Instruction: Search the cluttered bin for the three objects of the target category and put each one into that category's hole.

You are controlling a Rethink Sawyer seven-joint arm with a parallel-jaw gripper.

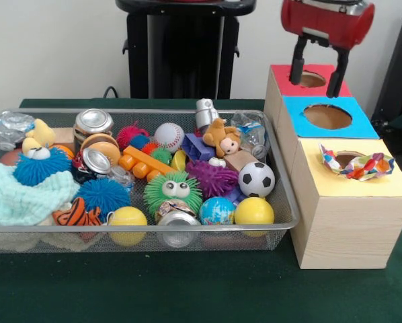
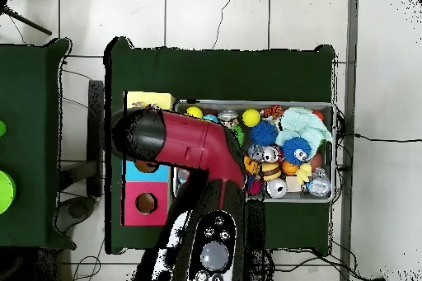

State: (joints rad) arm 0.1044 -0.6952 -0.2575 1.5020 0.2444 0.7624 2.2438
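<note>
Our gripper [image 1: 317, 75] hangs wide and empty over the boxes (where yellow and blue meet); we should swing back to the bin [image 1: 282, 176].

Arm [image 2: 177, 142] covered the blue box and the bin's [image 2: 332, 113] near end from overhead. Gripper [image 1: 318, 70] body ran off the front view's top edge.

Red arm [image 2: 185, 144], black pincer [image 1: 316, 67]

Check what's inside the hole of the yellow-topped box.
A crumpled multicoloured wrapper sits in the hole of the yellow box, draped over its rim and covering most of the opening. Only a dark sliver of the hole shows; anything deeper inside is hidden.
</note>
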